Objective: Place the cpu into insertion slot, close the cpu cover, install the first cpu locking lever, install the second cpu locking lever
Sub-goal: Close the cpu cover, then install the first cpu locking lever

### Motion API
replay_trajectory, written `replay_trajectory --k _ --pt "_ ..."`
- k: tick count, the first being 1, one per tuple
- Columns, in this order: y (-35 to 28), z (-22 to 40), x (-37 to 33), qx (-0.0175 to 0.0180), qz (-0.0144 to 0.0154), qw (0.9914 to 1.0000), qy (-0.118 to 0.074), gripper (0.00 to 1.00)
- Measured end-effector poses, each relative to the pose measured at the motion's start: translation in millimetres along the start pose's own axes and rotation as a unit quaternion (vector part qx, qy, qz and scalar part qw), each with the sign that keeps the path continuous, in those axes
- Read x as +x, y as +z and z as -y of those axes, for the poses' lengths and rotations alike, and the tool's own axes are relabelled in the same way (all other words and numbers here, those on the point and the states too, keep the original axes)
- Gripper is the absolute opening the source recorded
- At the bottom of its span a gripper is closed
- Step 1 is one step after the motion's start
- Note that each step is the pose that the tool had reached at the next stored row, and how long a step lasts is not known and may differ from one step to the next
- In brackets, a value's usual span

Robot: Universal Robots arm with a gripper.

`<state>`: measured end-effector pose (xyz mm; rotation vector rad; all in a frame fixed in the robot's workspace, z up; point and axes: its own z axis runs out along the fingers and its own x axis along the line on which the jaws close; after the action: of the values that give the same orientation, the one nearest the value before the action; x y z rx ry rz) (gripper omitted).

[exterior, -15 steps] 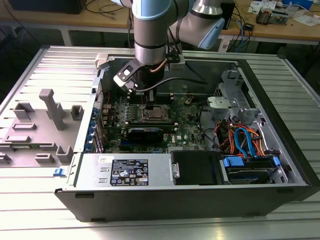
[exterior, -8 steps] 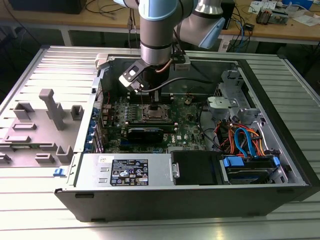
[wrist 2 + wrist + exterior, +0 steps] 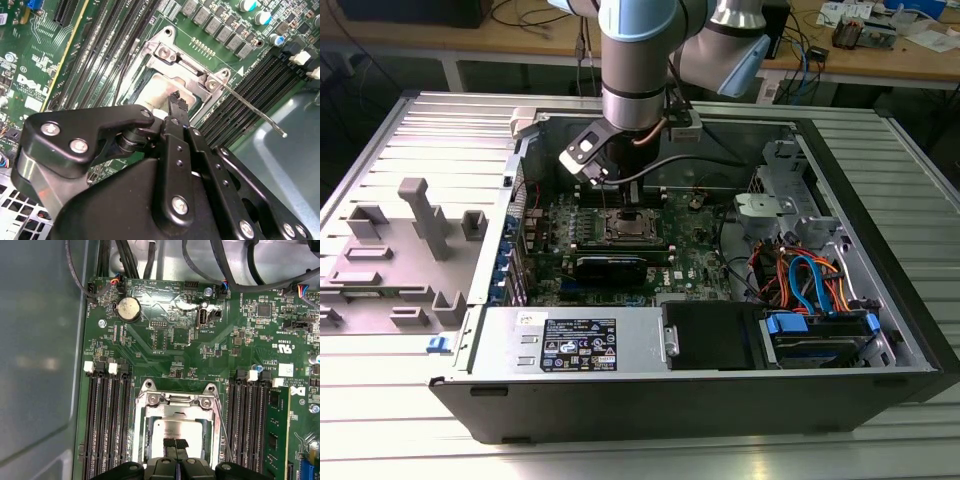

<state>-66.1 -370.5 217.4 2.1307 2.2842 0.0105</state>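
Note:
The cpu (image 3: 172, 429) lies in the insertion slot (image 3: 628, 226) on the green motherboard, its silver top showing through the window of the cpu cover (image 3: 175, 401), which lies down over it. My gripper (image 3: 175, 443) hangs just above the chip's middle, fingertips (image 3: 176, 101) pressed together and shut on nothing. In the second wrist view the cpu (image 3: 162, 89) shows under the fingertips. One thin wire locking lever (image 3: 252, 110) juts out from the socket's corner, its free end over the memory slots. Another thin lever (image 3: 131, 62) runs along the opposite side. In the exterior view the gripper (image 3: 607, 190) stands over the socket.
Long black memory slots (image 3: 107, 425) flank the socket on both sides. A black card (image 3: 610, 265) sits in front of the socket in the exterior view. The case walls (image 3: 650, 375), black cables (image 3: 720, 160) and a drive bay with blue and orange cables (image 3: 810, 285) surround the board.

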Motion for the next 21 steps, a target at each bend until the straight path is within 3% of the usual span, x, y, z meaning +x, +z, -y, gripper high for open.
replay_trajectory --k 4,6,14,21 --pt "0.0 -0.8 -0.1 0.0000 0.0000 1.00000 0.000 0.11" --pt "0.1 -6.6 -0.4 0.0000 0.0000 1.00000 0.000 0.11" --pt "-0.1 -7.1 -0.4 0.0000 0.0000 1.00000 0.000 0.11" --pt "-7.7 -7.1 -0.5 0.0000 0.0000 1.00000 0.000 0.11"
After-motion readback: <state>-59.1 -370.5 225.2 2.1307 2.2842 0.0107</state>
